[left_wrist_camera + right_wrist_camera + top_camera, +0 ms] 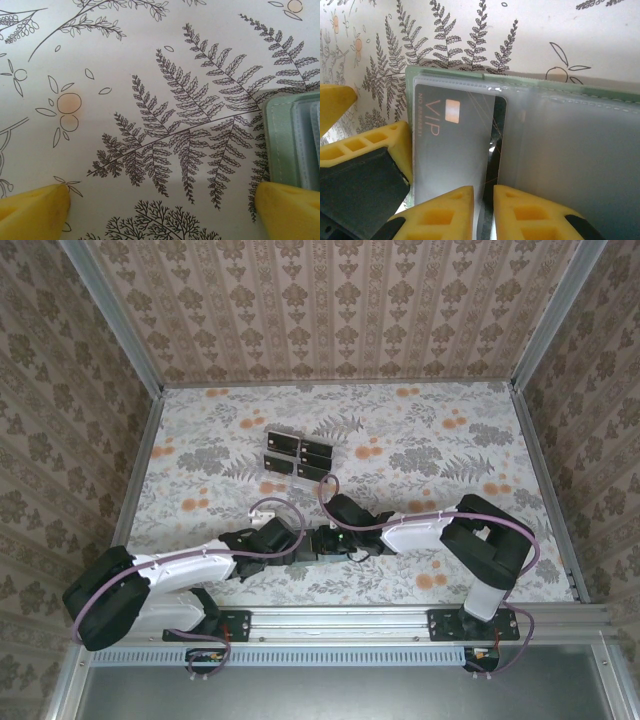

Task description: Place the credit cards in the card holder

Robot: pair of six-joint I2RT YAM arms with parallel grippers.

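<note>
The holder [292,145] runs off the left wrist view's right edge; the right wrist view crops its right and lower parts. The card's [452,145] lower end hides behind the right pincer's [484,200] fingers. From above, the cards' [283,443] marks are too small to read.

Matte grey-green card holder [450,74], cloudy plastic sleeves [580,150], sleek credit card [451,150].

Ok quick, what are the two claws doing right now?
Left claw: open, holding nothing.
Right claw: part open over a card at the holder.
</note>
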